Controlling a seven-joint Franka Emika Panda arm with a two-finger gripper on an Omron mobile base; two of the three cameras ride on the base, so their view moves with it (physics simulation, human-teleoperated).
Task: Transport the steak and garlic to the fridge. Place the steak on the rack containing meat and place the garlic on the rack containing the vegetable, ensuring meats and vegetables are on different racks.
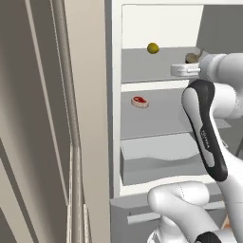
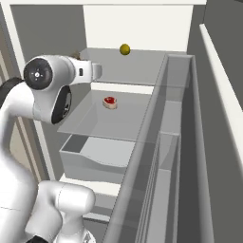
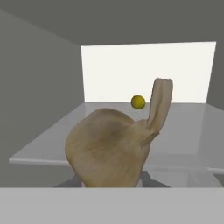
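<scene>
Grey walls and a white back panel framed the open fridge (image 1: 116, 118), its door swung wide so that the door bins ran along the right side of the right base view. Inside were two shelves and a grey drawer (image 2: 95, 159) below them.

On the upper shelf (image 2: 142, 66) a small yellow-green round vegetable (image 1: 153, 48) sat near the back edge, roughly midway across. The garlic (image 3: 109, 151), a tan bulb with a stalk sticking up from it, was at the front of that same shelf toward its right edge in the left base view, where it appeared just past the robot's wrist. In the hand view the bulb loomed large directly in front of the camera, with the round vegetable well apart behind it.

On the lower shelf (image 1: 161, 118) the steak (image 1: 140, 101) lay flat, red with a pale rim, toward the left part of the shelf in the left base view and near its back edge. Nothing else rested beside it.

The pincer (image 3: 111, 183) was pinching the garlic: the dark fingertips (image 3: 148, 178) peeked out from under the bulb in the hand view, close against it. Whether the bulb was touching the shelf could not be told.
</scene>
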